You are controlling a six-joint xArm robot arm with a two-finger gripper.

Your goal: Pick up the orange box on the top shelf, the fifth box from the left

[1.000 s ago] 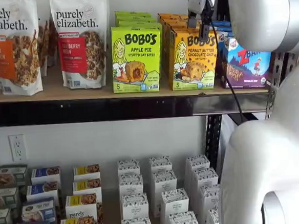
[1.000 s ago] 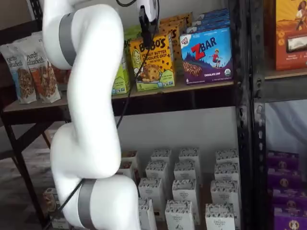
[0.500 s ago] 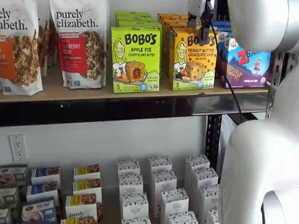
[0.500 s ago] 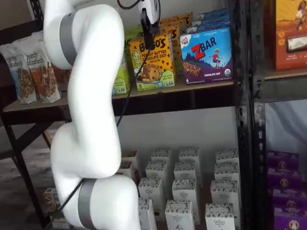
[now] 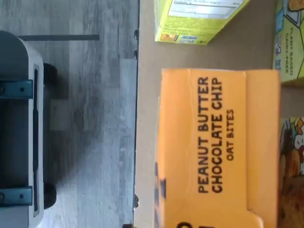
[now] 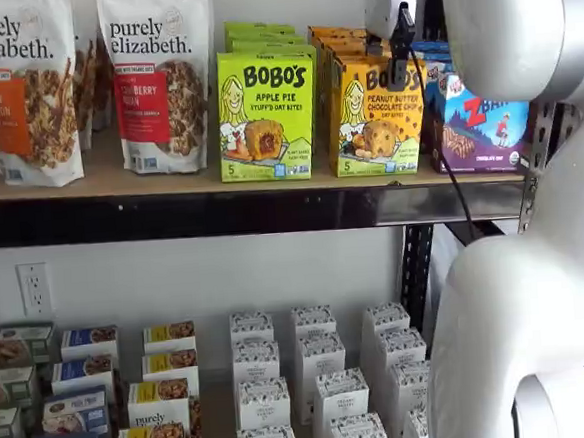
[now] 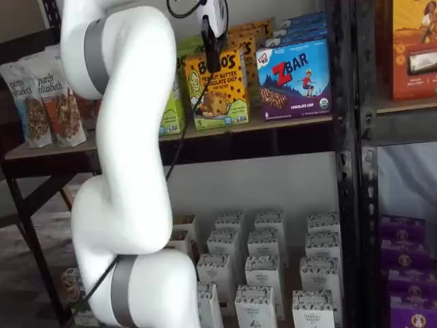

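Note:
The orange box (image 6: 377,113) reads "Peanut Butter Chocolate Chip" and stands upright at the front of the top shelf (image 6: 119,177), between a lime-green box and a blue-purple one. It shows in both shelf views (image 7: 218,89). The gripper (image 6: 397,46) hangs from above, its black fingers in front of the box's upper edge, also in a shelf view (image 7: 211,58). The fingers show side-on with no clear gap. The wrist view looks straight down on the orange box's top face (image 5: 213,142), near the shelf's front edge.
A lime-green Bobo's Apple Pie box (image 6: 265,116) stands to the left and a ZBar box (image 6: 480,116) to the right. Granola bags (image 6: 157,78) stand further left. Several white boxes (image 6: 313,378) fill the lower shelf. The white arm (image 7: 126,171) stands before the shelves.
The gripper has shifted slightly at the orange box's upper front edge. The boxes have not moved.

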